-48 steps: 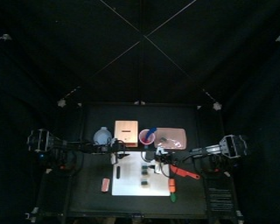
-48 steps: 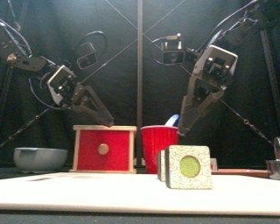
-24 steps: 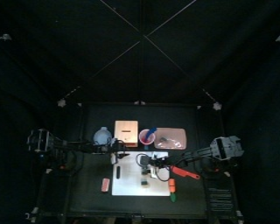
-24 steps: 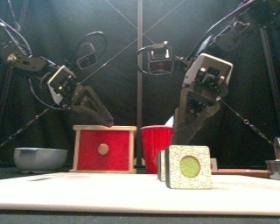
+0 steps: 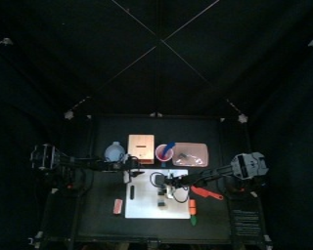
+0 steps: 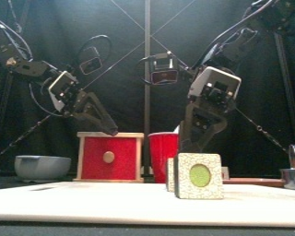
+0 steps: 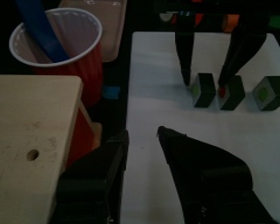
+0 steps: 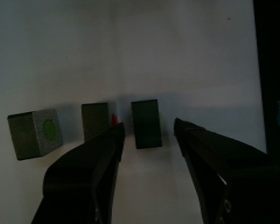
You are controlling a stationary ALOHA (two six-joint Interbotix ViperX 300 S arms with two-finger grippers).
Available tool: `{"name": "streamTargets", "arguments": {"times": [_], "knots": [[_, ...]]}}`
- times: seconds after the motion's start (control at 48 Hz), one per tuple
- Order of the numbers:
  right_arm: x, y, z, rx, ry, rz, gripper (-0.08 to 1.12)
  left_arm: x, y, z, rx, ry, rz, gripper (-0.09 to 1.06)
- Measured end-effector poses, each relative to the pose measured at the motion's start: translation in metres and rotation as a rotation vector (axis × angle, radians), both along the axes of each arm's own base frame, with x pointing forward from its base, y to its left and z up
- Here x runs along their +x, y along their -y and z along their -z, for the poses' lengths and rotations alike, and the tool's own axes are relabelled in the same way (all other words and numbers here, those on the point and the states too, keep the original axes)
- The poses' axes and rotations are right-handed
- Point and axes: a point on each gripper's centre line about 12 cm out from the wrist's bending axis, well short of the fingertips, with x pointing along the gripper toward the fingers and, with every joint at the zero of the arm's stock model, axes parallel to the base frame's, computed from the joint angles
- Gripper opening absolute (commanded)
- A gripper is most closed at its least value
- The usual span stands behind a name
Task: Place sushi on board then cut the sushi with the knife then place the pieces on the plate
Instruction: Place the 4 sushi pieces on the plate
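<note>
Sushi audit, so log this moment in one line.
sushi: three pieces on board; right pincer: open over them; left pincer: open

arms [image 6: 242,32] black, jointed | jaws grey outside, black inside | cross-plates [image 6: 213,85] silver

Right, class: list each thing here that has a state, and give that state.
Sushi: split into three blocks, standing on the board.
Cup: upright, holding a blue knife.
Drawer: shut.
Left gripper: open, empty.
Right gripper: open, above the sushi.

Left gripper [image 7: 143,136], right gripper [image 8: 146,129]: fingers [image 8: 90,166] apart
</note>
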Motion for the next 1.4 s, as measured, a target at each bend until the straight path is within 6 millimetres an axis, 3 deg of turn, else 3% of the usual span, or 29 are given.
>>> {"name": "streamTargets", "arguments": {"times": [0.167, 0.333, 0.521, 0.708, 0.875, 1.062, 1.396], "knots": [[0.0, 0.003, 0.002, 0.003, -0.009, 0.014, 0.63, 0.0, 0.0, 0.0, -0.001, 0.0, -0.001, 0.74], [-0.013, 0.017, -0.014, 0.0, -0.016, 0.056, 0.64, 0.0, 0.001, 0.0, 0.0, 0.0, 0.002, 0.74], [-0.053, 0.05, -0.043, -0.004, -0.027, 0.165, 0.64, 0.0, 0.001, 0.0, 0.0, 0.002, 0.002, 0.74], [-0.1, 0.09, -0.059, -0.012, -0.039, 0.31, 0.64, 0.0, 0.0, 0.0, -0.001, -0.001, -0.001, 0.74], [-0.133, 0.122, -0.059, -0.031, -0.048, 0.43, 0.64, 0.0, 0.0, 0.0, 0.0, -0.002, 0.0, 0.74], [-0.16, 0.147, -0.046, -0.029, -0.082, 0.546, 0.64, 0.0, -0.001, 0.0, -0.001, 0.0, -0.003, 0.74], [-0.16, 0.151, -0.009, 0.002, -0.077, 0.558, 0.74, -0.001, -0.002, 0.0, -0.002, 0.0, -0.008, 0.74]]}}
